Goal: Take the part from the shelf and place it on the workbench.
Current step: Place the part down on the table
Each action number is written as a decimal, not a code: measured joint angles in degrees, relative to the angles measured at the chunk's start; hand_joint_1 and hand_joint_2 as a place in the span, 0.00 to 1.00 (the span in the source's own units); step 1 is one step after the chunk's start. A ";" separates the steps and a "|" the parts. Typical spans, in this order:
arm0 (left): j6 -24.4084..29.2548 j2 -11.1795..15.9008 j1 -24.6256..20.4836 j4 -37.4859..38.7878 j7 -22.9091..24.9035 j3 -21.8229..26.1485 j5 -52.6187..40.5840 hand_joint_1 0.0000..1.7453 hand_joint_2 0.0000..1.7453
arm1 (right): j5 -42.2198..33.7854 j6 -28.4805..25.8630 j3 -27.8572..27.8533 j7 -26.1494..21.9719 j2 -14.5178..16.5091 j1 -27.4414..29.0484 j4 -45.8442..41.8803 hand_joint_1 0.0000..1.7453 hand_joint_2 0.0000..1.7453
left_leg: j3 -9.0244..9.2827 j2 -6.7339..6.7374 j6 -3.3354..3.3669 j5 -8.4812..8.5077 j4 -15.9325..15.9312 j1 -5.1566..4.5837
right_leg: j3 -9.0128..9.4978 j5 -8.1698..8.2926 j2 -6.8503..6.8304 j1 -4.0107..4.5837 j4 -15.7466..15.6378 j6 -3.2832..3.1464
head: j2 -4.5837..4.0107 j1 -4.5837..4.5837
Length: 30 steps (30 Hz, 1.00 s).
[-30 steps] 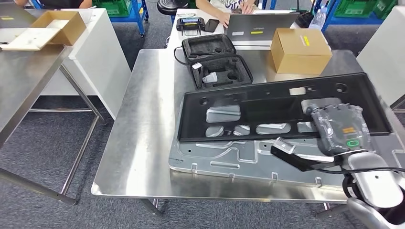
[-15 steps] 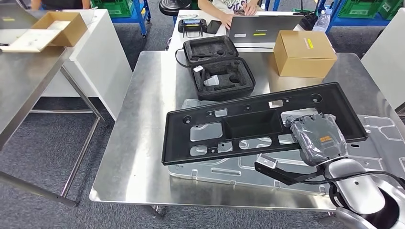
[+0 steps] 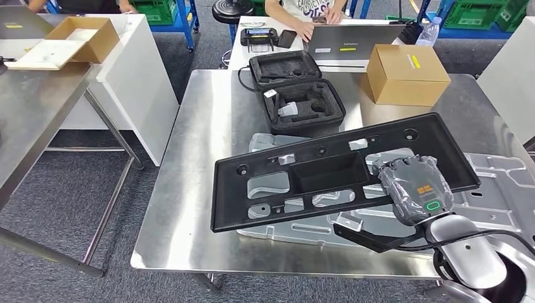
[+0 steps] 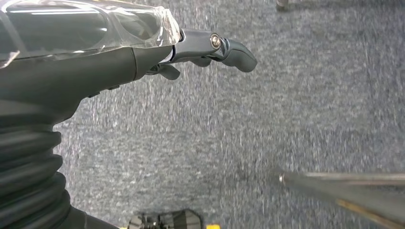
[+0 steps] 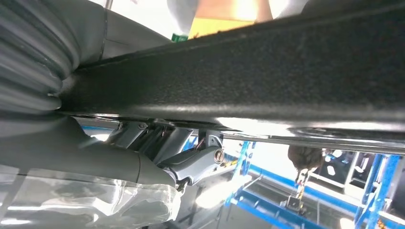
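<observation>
A long black plastic panel [image 3: 328, 173] with several cut-outs is gripped near its right end by my right hand [image 3: 413, 189]. It hangs tilted just over the steel workbench [image 3: 189, 158], left end nearer the front edge, and overlaps a silver stamped metal sheet [image 3: 498, 183] lying there. Whether the panel touches that sheet I cannot tell. In the right wrist view the panel's edge [image 5: 267, 76] runs across the picture, with my dark fingers [image 5: 191, 162] curled under it. My left hand [image 4: 191, 47] hangs over grey carpet, holding nothing, fingers apart.
An open black foam case [image 3: 296, 88] and a cardboard box [image 3: 407, 74] stand at the back of the bench. Behind them a person [image 3: 303, 9] works at a laptop [image 3: 353, 41]. To the left are another steel table [image 3: 31, 101] and a white cabinet [image 3: 132, 69].
The panel in my right hand has swung left and toward the bench's front, its left end dropping lower. The whole view has also shifted a little.
</observation>
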 joint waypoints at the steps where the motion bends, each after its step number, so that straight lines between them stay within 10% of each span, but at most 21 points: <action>1: 0.13 -0.01 -0.04 0.00 0.13 0.00 -0.02 0.00 1.00 | 0.09 0.12 -0.01 0.33 -0.16 0.05 -0.04 1.00 1.00 | 0.27 0.04 0.24 0.20 -0.35 0.14 | -1.38 -1.77 -0.03 0.08 3.11 0.01 | 0.00 0.07; 5: 0.50 -0.08 0.14 0.01 0.35 0.00 -0.02 0.00 1.00 | 1.19 0.76 -0.02 2.02 -0.55 1.02 -0.07 1.00 1.00 | 0.36 0.06 0.60 0.07 -0.27 -0.01 | -7.60 -6.21 -0.05 0.29 15.39 0.30 | 0.00 0.23; 10: 0.81 0.02 0.30 0.01 0.43 0.06 -0.01 0.00 1.00 | 2.92 0.95 -0.88 3.85 -1.11 2.40 -0.08 1.00 1.00 | 0.29 -0.09 -0.70 -1.08 1.12 0.01 | -0.17 1.46 -0.05 -0.40 -0.27 0.60 | 0.00 0.40; 14: 0.92 0.09 0.39 0.01 0.56 0.09 0.07 0.00 1.00 | 3.87 0.91 -2.10 4.43 -1.48 4.18 -0.06 1.00 1.00 | -0.27 -0.10 -1.36 -2.26 2.58 0.08 | 0.04 1.32 0.16 -0.28 -0.89 -1.03 | 0.00 0.28; 19: 0.91 0.07 0.39 0.01 0.58 0.09 0.11 0.00 1.00 | 5.06 0.94 -5.20 4.45 -1.63 6.50 -0.05 1.00 1.00 | -7.94 -0.03 -2.23 -10.11 19.32 0.40 | -0.05 1.34 0.09 0.03 -0.87 -1.68 | 0.00 0.18; 21: 0.84 0.07 0.46 0.01 0.67 0.09 0.10 0.00 1.00 | 5.26 0.87 -6.30 4.45 -1.64 7.39 -0.05 1.00 1.00 | -8.30 -0.04 -1.52 -8.92 19.32 0.19 | 0.04 1.25 0.15 0.45 -0.87 -1.80 | 0.00 0.15; 25: 0.21 0.30 0.22 -0.01 0.74 0.09 0.02 0.00 1.00 | 5.22 0.68 -8.41 4.45 -1.62 8.34 -0.07 0.00 0.00 | -1.68 -0.08 2.08 -1.62 4.09 -1.67 | 0.35 1.06 0.30 1.03 -0.99 -1.91 | 0.00 0.18; 28: -0.16 0.52 0.12 -0.02 0.72 0.11 -0.02 0.00 1.00 | 4.88 0.48 -9.17 4.45 -1.58 8.72 -0.07 0.00 0.00 | -0.72 0.16 2.62 -0.97 1.56 -2.29 | 0.47 1.06 0.17 0.97 -1.32 -1.45 | 0.00 0.19; 30: 0.25 0.54 0.10 -0.02 0.71 0.11 0.09 0.00 0.50 | 4.74 0.33 -9.52 4.45 -1.69 8.76 -0.06 0.00 0.00 | -0.14 0.14 2.40 -0.43 0.44 -1.89 | 0.15 0.08 0.04 1.04 -0.30 -1.06 | 0.00 0.21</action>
